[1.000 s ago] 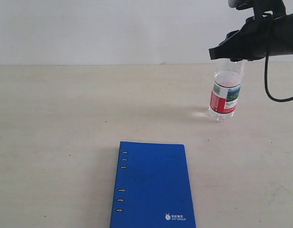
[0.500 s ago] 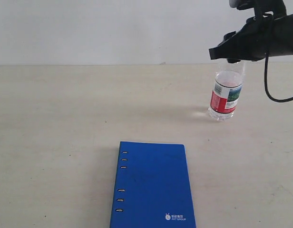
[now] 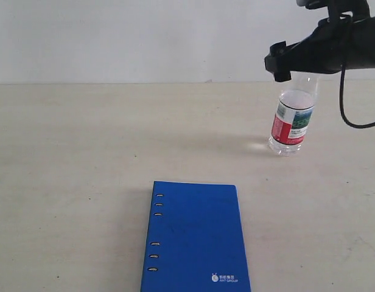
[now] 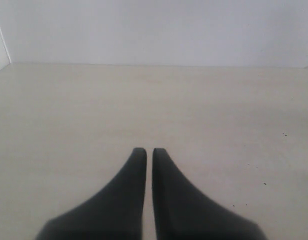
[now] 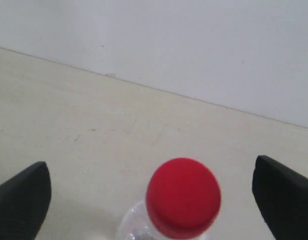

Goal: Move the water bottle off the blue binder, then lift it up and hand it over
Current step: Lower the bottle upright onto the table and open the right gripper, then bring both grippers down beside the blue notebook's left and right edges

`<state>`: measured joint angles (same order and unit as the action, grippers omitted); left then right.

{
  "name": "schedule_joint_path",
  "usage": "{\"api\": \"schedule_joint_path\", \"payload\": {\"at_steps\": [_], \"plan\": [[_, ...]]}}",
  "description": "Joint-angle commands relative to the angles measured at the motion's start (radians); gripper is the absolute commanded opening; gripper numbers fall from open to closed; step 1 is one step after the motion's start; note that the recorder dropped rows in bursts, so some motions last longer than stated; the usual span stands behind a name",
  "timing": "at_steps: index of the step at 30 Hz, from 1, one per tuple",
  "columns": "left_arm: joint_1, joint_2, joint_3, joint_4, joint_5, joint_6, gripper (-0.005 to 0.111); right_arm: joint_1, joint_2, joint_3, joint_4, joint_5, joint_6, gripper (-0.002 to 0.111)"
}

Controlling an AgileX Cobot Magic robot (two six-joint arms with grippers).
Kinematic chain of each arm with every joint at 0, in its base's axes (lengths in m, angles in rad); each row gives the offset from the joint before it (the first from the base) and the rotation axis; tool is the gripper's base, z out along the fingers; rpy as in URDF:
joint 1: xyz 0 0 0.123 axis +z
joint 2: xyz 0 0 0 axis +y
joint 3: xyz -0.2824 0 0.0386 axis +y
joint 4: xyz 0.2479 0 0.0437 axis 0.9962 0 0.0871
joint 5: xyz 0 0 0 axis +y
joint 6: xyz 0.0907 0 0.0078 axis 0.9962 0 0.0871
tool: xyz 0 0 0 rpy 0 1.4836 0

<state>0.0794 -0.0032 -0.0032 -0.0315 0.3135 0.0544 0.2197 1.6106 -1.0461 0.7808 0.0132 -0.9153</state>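
Note:
The water bottle [image 3: 291, 125] stands upright on the table at the back right, well away from the blue binder [image 3: 196, 237], which lies flat near the front edge. My right gripper [image 3: 297, 61] hovers over the bottle's top and hides the cap in the exterior view. In the right wrist view the red cap [image 5: 183, 197] sits between the wide-apart fingers [image 5: 24, 200] of that gripper [image 5: 154, 197], untouched by either. My left gripper [image 4: 149, 151] is shut over bare table, holding nothing, and is outside the exterior view.
A pale beige table [image 3: 84, 152] runs back to a white wall [image 3: 145, 36]. A black cable [image 3: 349, 115] hangs from the right arm beside the bottle.
The right gripper has risen a little and shifted, so more of the bottle's clear neck shows. The bottle has nudged slightly to the right. The binder has not moved.

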Motion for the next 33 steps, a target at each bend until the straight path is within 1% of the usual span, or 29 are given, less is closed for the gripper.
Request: {"api": "schedule_joint_path", "payload": {"at_steps": [1,6,8,10,11,12,13,14,15,16,17,19,21,23,25,28,30,33], "plan": [[0.001,0.003,0.003,-0.001,-0.005,0.004,0.004,-0.001,-0.081,-0.003,-0.005,-0.048,-0.003,0.105],[0.001,0.003,0.003,-0.001,-0.005,0.004,0.004,-0.001,-0.206,-0.003,-0.005,-0.024,0.005,0.105],[0.001,0.003,0.003,-0.001,-0.005,0.004,0.004,-0.001,-0.253,-0.003,-0.002,-0.013,0.048,0.105],[0.001,0.003,0.003,-0.001,-0.005,0.004,0.004,-0.001,-0.302,-0.003,-0.003,0.024,0.117,0.100],[0.001,0.003,0.003,-0.001,-0.005,0.004,0.004,-0.001,-0.343,-0.003,-0.001,0.066,0.150,0.089],[0.001,0.003,0.003,-0.001,-0.005,0.004,0.004,-0.001,-0.364,-0.003,-0.001,0.100,0.163,0.082],[0.001,0.003,0.003,-0.001,-0.005,0.004,0.004,-0.001,-0.400,-0.003,-0.001,0.166,0.189,0.064],[0.001,0.003,0.003,-0.001,-0.005,0.004,0.004,-0.001,-0.416,-0.003,-0.001,0.207,0.192,0.053],[0.001,0.003,0.003,-0.001,-0.005,0.004,0.004,-0.001,-0.437,-0.003,-0.001,0.289,0.193,0.032],[0.001,0.003,0.003,-0.001,-0.005,0.004,0.004,-0.001,-0.443,-0.003,-0.001,0.339,0.193,0.019],[0.001,0.003,0.003,-0.001,-0.005,0.004,0.004,-0.001,-0.451,-0.003,0.001,0.428,0.172,0.000],[0.001,0.003,0.003,-0.001,-0.005,0.004,0.004,-0.001,-0.451,0.010,0.015,0.548,0.162,0.000],[0.001,0.003,0.003,-0.001,-0.005,0.004,0.004,-0.001,-0.452,0.074,0.096,0.551,0.141,0.000],[0.001,0.003,0.003,-0.001,-0.005,0.004,0.004,0.002,-0.452,0.193,0.163,0.508,0.087,0.000],[0.001,0.003,0.003,-0.001,-0.005,0.004,0.004,0.002,-0.452,0.325,0.278,0.442,-0.047,0.000],[0.001,0.003,0.003,-0.001,-0.005,0.004,0.004,0.002,-0.452,0.495,0.575,0.468,-0.410,0.000],[0.001,0.003,0.003,-0.001,-0.005,0.004,0.004,0.002,-0.452,0.549,0.688,0.525,-0.539,0.000],[0.001,0.003,0.003,-0.001,-0.005,0.004,0.004,0.002,-0.452,0.601,0.774,0.609,-0.651,0.000]]}}
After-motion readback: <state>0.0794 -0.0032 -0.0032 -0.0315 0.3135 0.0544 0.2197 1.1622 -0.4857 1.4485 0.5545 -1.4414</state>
